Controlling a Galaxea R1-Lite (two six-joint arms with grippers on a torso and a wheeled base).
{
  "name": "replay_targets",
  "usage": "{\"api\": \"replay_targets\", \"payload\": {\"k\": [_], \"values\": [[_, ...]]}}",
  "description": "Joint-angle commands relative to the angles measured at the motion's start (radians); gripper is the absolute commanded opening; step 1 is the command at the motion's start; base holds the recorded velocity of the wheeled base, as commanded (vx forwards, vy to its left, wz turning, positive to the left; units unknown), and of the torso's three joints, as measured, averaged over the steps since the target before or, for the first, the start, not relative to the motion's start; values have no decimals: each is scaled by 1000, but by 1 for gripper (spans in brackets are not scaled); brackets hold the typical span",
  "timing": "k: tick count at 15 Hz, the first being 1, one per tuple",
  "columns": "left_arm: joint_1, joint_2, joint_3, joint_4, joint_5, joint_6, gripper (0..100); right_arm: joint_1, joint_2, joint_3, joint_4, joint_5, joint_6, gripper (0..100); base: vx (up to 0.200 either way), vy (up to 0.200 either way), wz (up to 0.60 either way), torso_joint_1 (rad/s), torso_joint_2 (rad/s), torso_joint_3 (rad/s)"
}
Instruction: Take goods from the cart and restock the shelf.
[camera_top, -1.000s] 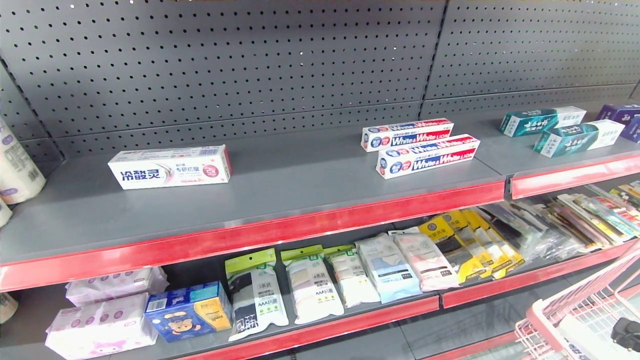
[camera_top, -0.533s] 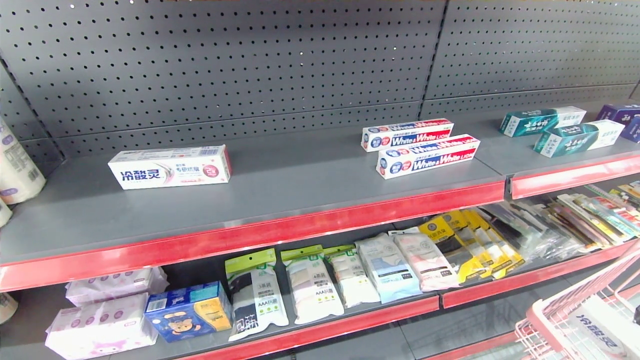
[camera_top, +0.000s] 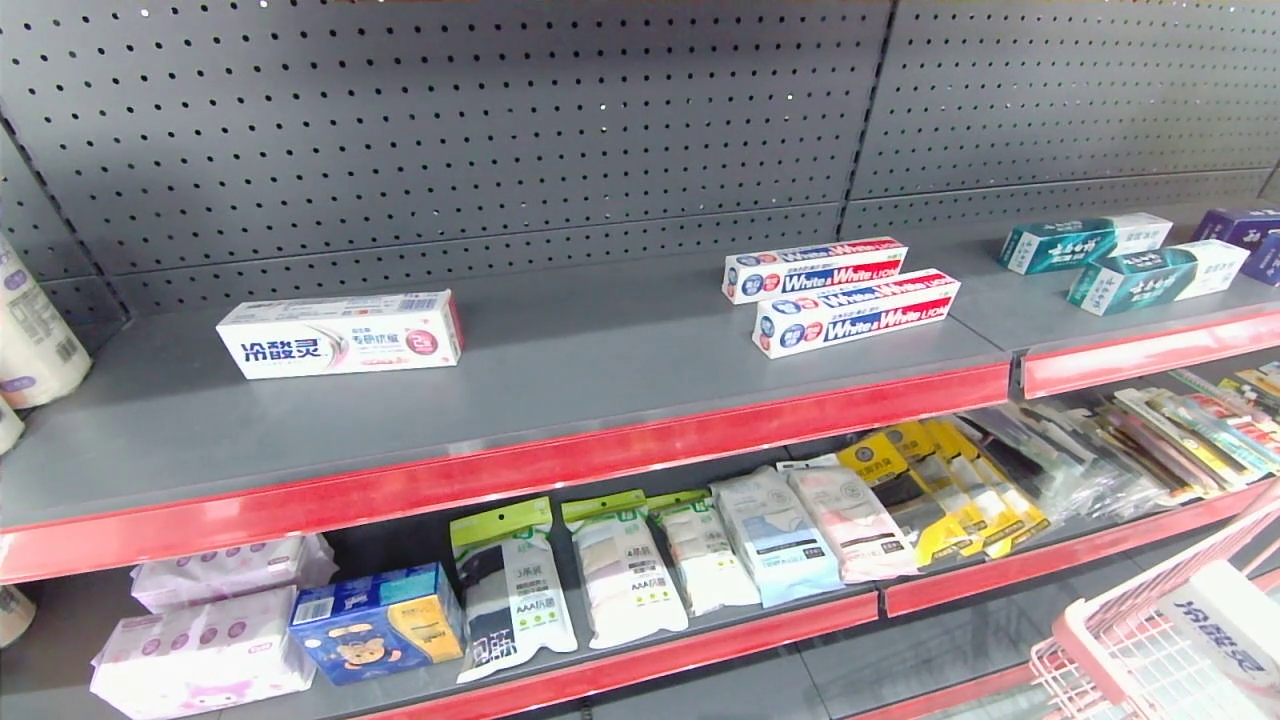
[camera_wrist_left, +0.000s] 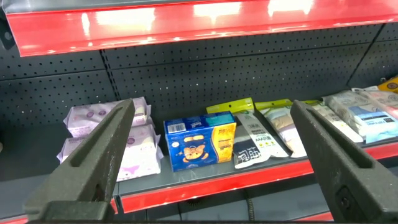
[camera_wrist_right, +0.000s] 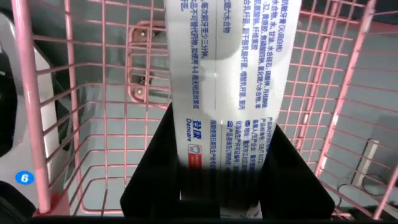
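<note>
Toothpaste box (camera_wrist_right: 230, 50), long, white w/ blue print, pinched in right gripper (camera_wrist_right: 225, 121); left gripper (camera_wrist_left: 211, 109) spread.

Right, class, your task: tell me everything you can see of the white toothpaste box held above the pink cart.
The toothpaste box is a long white carton, cardboard by its look. One face carries dense lines of small blue print; the head view shows large blue characters on another face. No dents show. The right gripper clamps one end between its black fingers, and the rest sticks out, tilted, over the pink wire cart. Only the fingers appear to touch it.
</note>
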Motion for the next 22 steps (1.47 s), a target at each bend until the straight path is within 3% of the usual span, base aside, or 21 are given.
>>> {"api": "replay_targets", "payload": {"k": [1,5,8,9,10,11,13,17,22], "values": [[0,0,0,0,0,0,100,0,-123,2,-1,7,44,0,0,0,0,0,0,0],[0,0,0,0,0,0,100,0,-265,6,-1,0,413,0,0,0,0,0,0,0],[0,0,0,0,0,-2,100,176,-405,5,-7,-2,686,0,0,0,0,0,0,0],[0,0,0,0,0,0,100,296,-511,3,-2,-48,791,0,0,0,0,0,0,0],[0,0,0,0,0,0,100,336,-546,0,-1,-97,814,0,0,0,0,0,0,0],[0,0,0,0,0,-2,100,463,-626,3,1,-195,915,0,0,0,0,0,0,0],[0,0,0,0,0,0,100,612,-695,3,1,-295,1090,0,0,0,0,0,0,0],[0,0,0,0,0,0,100,796,-805,31,1,-507,1102,0,0,0,0,0,0,0],[0,0,0,0,0,0,100,793,-870,49,1,-482,1102,0,0,0,0,0,0,0]]}}
